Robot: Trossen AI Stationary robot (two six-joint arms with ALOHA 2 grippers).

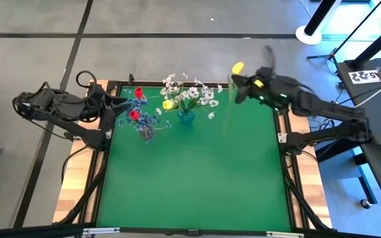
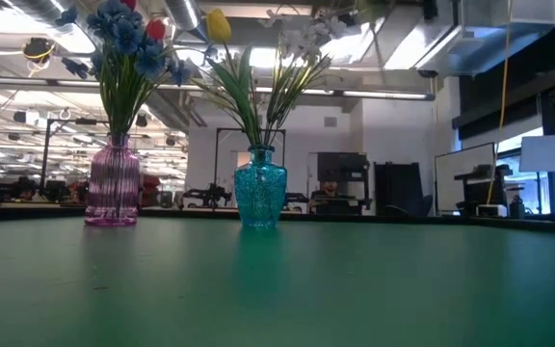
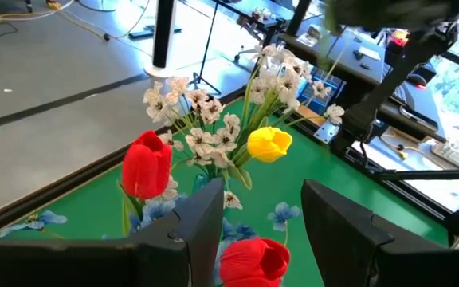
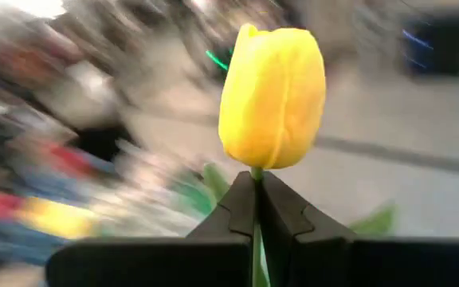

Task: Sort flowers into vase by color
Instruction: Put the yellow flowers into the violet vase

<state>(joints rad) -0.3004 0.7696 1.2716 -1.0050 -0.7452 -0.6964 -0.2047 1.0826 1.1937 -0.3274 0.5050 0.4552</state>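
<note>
1. A yellow tulip [image 4: 272, 96] is pinched by its stem just under the bud in the right gripper [image 1: 238, 82], whose fingers are clamped tight on the stem. It is held in the air at about 1 o'clock from the table's centre, over the far right edge of the green table [image 1: 197, 178].
2. Its bud [image 1: 238, 67] points toward 12 o'clock, away from the table; the thin green stem [image 1: 228, 109] trails toward 6 o'clock over the mat, so the long axis runs roughly 12 to 6.
3. At 9 o'clock from that gripper stands the blue vase [image 2: 259, 187] with white sprays [image 1: 194, 92] and another yellow bud [image 1: 168, 104].
4. Farther toward 9 o'clock stands the pink vase [image 2: 112, 183] with blue clusters [image 2: 123, 29] and red tulips [image 1: 134, 114].
5. The white sprays lean toward the held flower, lying between it and the blue vase's mouth.
6. The left gripper [image 3: 249, 223] hovers just beside the pink vase at its 9 o'clock, fingers parted, grasping nothing.
</note>
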